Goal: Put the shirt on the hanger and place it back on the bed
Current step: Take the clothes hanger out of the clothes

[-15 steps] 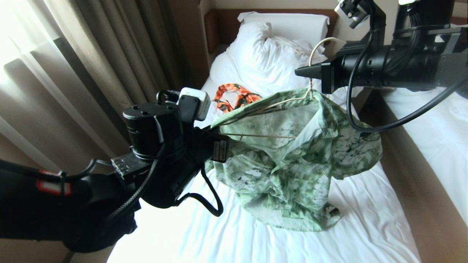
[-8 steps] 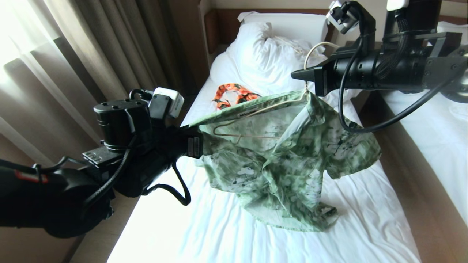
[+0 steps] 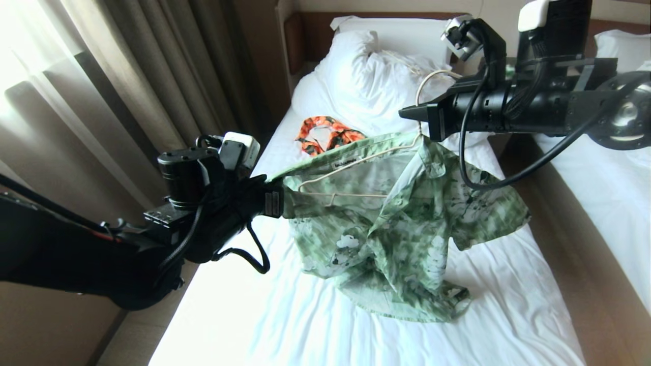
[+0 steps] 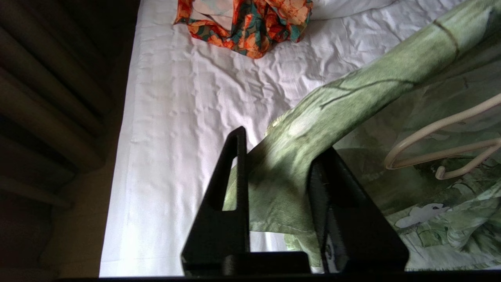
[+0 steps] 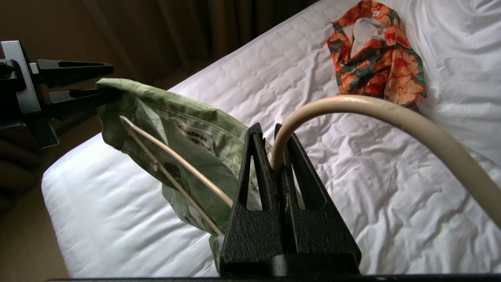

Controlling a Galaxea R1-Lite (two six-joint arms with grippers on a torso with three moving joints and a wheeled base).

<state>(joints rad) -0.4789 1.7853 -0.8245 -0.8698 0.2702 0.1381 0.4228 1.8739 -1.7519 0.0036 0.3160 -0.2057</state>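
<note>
The light green shirt (image 3: 402,223) hangs above the bed (image 3: 305,325), draped over the cream hanger (image 3: 356,162), with its lower hem resting on the sheet. My right gripper (image 3: 407,113) (image 5: 269,129) is shut on the hanger (image 5: 352,107) at the base of its hook and holds it up. At the shirt's left shoulder my left gripper (image 3: 277,195) (image 4: 282,143) has its jaws parted, and a fold of shirt fabric (image 4: 313,117) still lies between them. The hanger's left end (image 4: 426,147) sits in the shirt's opening, short of that shoulder.
An orange-and-dark-green garment (image 3: 328,133) lies near the white pillow (image 3: 366,76). Curtains (image 3: 127,76) hang along the bed's left side. Right of the bed is a dark gap (image 3: 559,244), then a second white bed (image 3: 610,188).
My left arm swung left, pulling the shirt's shoulder out past the hanger's end, and its jaws have parted. The right gripper drifted slightly left with the hanger.
</note>
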